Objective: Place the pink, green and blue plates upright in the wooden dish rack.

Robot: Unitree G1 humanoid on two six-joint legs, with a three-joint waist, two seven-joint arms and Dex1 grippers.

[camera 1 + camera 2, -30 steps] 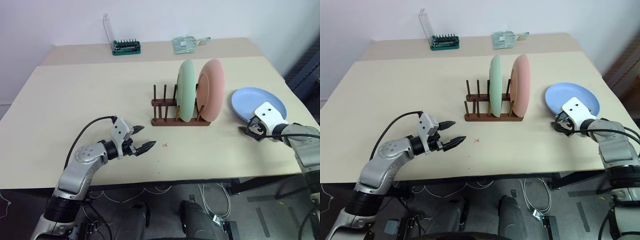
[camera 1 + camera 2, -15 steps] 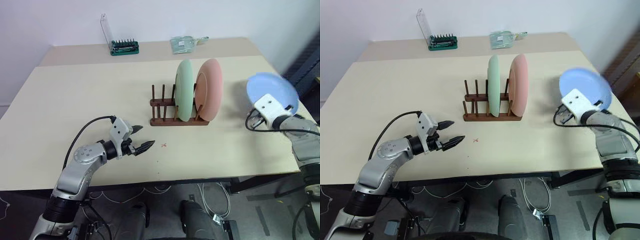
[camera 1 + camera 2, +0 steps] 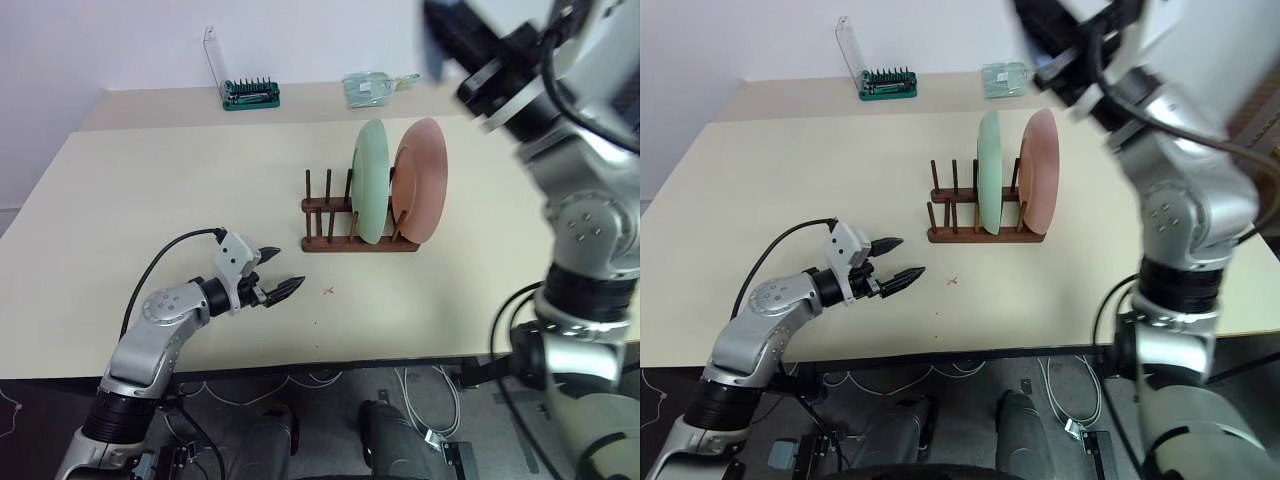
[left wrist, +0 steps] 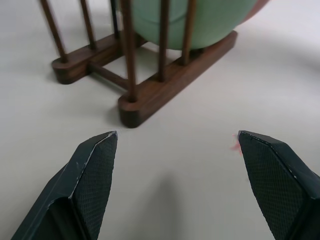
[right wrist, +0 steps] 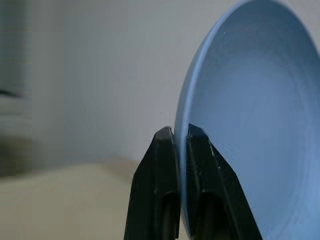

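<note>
A: Where do we stand with the plates?

B: We see the green plate and the pink plate upright side by side in the wooden dish rack, at its right end, on the table. The pegs to their left stand bare.

A: And the blue plate?

B: Our right gripper has its fingers clamped on the rim, holding it edge-on up in the air (its arm is raised high above the table's far right).

A: The left gripper?

B: Fingers spread wide, nothing between them, low over the table, close to the rack and pointing toward it.
</note>
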